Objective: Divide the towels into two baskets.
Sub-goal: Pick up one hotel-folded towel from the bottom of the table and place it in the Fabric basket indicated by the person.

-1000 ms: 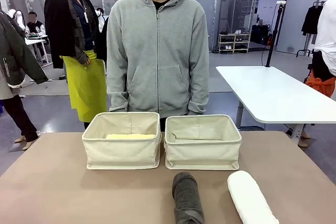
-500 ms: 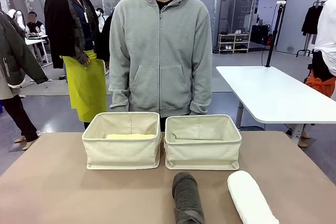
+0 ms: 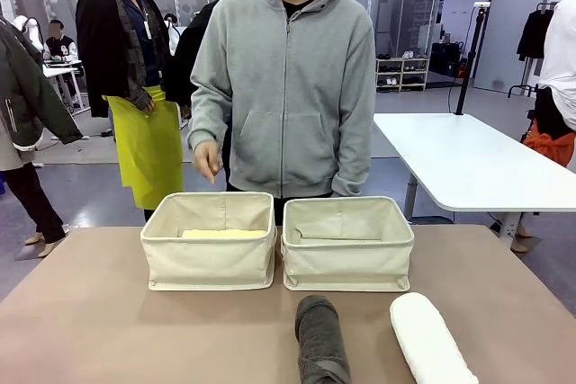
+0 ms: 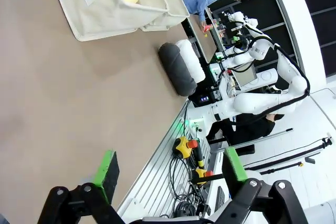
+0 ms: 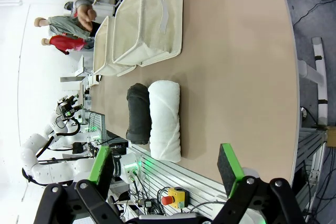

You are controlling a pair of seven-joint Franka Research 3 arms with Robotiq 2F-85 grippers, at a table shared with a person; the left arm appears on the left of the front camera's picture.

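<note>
Two cream canvas baskets stand side by side at mid-table, the left basket (image 3: 209, 254) and the right basket (image 3: 347, 258). A pale yellow towel (image 3: 225, 234) lies in the left one. Low inside the right one is a cream shape that I cannot tell from the lining. In front of the right basket, a dark grey towel (image 3: 321, 339) and a white towel (image 3: 430, 341) lie on the table. My left gripper (image 4: 170, 169) hangs open over bare table, far from the grey towel (image 4: 176, 69). My right gripper (image 5: 165, 163) is open and empty, above the table edge near the white towel (image 5: 165, 119).
A person in a grey hoodie (image 3: 288, 87) stands behind the baskets, one hand (image 3: 207, 161) raised above the left basket. Brown tabletop (image 3: 90, 312) lies bare to the left. Other people and a white table (image 3: 468, 159) are farther back.
The person has shifted slightly to the right and lifted a hand from behind the left basket to above it. Towels, baskets and both grippers are as before.
</note>
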